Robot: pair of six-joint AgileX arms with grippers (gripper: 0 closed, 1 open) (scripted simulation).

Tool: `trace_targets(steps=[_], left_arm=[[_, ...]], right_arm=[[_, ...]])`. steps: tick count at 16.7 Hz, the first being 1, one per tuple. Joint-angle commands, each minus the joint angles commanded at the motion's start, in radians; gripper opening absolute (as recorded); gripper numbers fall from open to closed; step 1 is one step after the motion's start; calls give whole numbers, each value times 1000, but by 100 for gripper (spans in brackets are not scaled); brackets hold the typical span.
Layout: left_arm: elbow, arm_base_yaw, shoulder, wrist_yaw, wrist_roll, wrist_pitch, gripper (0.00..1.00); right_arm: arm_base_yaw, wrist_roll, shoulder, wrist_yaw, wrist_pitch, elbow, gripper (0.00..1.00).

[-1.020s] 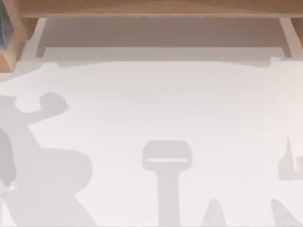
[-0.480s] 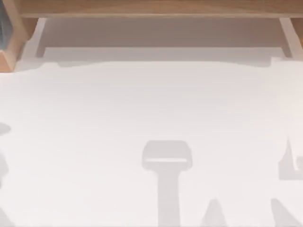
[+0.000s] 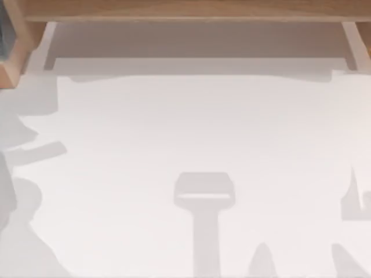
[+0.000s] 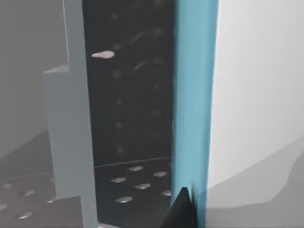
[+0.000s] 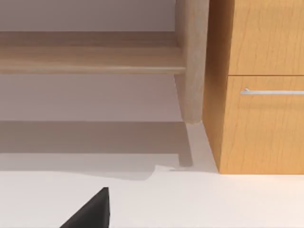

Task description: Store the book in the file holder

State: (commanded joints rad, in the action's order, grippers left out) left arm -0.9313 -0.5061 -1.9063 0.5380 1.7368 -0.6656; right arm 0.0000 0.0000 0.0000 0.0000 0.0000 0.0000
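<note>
The left gripper point(image 4: 183, 211), seemingly clamped on the blue book point(image 4: 192, 95), holds it upright beside the grey file holder point(image 4: 69, 137) so it can slide in; the right arm sits parked.

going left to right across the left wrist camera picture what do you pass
Grey file holder wall → dark perforated inside of the holder → blue book, standing upright, with a dark fingertip at its lower edge → white table.
</note>
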Motion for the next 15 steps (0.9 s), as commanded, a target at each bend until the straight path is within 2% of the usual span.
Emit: trace_targets(steps=[14,15], left_arm=[[-111,40,-91,-37,-14,13,0],[-111,40,-91,-37,-14,13,8]], right_arm=[[0,0,0,0,0,0,100],[0,0,0,0,0,0,100]])
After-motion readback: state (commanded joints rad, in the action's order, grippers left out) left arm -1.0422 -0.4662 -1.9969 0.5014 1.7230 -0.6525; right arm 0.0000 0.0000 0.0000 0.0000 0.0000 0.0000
